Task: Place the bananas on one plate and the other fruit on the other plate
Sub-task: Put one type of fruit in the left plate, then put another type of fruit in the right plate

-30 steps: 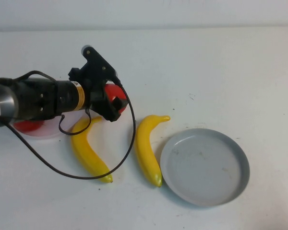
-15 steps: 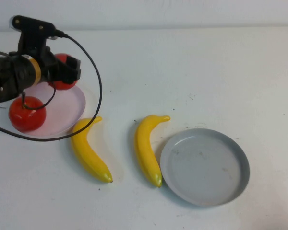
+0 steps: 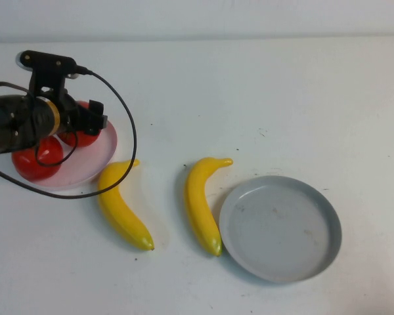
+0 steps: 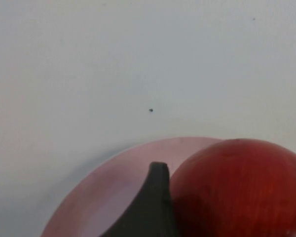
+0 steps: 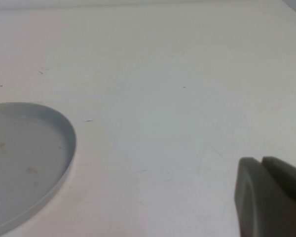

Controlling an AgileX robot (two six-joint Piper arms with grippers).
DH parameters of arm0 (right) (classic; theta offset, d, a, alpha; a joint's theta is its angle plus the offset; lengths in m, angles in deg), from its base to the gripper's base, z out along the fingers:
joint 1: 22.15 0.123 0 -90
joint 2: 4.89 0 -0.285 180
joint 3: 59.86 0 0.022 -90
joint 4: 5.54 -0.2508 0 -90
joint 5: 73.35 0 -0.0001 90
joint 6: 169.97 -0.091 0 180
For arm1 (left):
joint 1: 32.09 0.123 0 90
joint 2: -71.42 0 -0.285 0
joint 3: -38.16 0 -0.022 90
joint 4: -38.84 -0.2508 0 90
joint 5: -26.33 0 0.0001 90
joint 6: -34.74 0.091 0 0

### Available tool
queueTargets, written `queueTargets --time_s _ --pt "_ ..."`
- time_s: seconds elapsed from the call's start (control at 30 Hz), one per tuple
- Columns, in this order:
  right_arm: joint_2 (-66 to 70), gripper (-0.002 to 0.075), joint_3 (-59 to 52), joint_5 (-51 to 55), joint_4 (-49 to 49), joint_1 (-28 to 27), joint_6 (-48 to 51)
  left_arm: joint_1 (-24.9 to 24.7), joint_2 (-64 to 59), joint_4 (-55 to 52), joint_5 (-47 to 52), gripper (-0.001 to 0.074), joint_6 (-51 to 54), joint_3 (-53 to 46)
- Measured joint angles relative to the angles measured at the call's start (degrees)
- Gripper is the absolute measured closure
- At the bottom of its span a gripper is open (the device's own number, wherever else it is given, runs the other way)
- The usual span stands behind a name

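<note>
Left pincer (image 3: 85, 121) released around one apple (image 3: 79, 134) on pink plate (image 3: 98, 154), second apple (image 3: 36, 157) beside; bananas (image 3: 121, 207) on tabletop (image 3: 262, 92) near; right pincer (image 5: 266, 195) clenched beside grey plate (image 5: 24, 158)

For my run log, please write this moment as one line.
left gripper: at apple on pink plate | right gripper: shut, parked | bananas: on table | grey plate: bare

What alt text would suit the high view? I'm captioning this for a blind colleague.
The left gripper hovers at a red apple on the pale pink plate at the table's left, a second apple beside it. Two yellow bananas lie on the table, one against the empty grey plate. The right gripper is out of view.
</note>
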Motion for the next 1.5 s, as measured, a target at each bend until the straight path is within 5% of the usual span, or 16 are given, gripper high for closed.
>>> queueTargets --time_s 0.33,0.67,0.77,0.93,1.0,1.5 --pt "0.0 0.0744 0.0 0.0 0.0 0.0 0.0 -0.1 6.9 0.1 1.0 0.0067 -2.4 -0.4" --pt "0.0 0.0744 0.0 0.0 0.0 0.0 0.0 -3.8 33.6 0.3 0.4 0.0073 -6.4 -14.9" --pt "0.0 0.0744 0.0 0.0 0.0 0.0 0.0 -3.8 41.9 0.3 0.7 0.0183 -10.2 -21.3" --pt "0.0 0.0744 0.0 0.0 0.0 0.0 0.0 -3.8 55.2 0.3 0.9 0.0592 -12.6 -31.2" --pt "0.0 0.0744 0.0 0.0 0.0 0.0 0.0 -3.8 59.7 0.3 0.8 0.0675 -12.8 -34.7" --pt "0.0 0.0744 0.0 0.0 0.0 0.0 0.0 -3.8 81.5 -11.7 -12.8 0.0734 -19.0 -49.9"
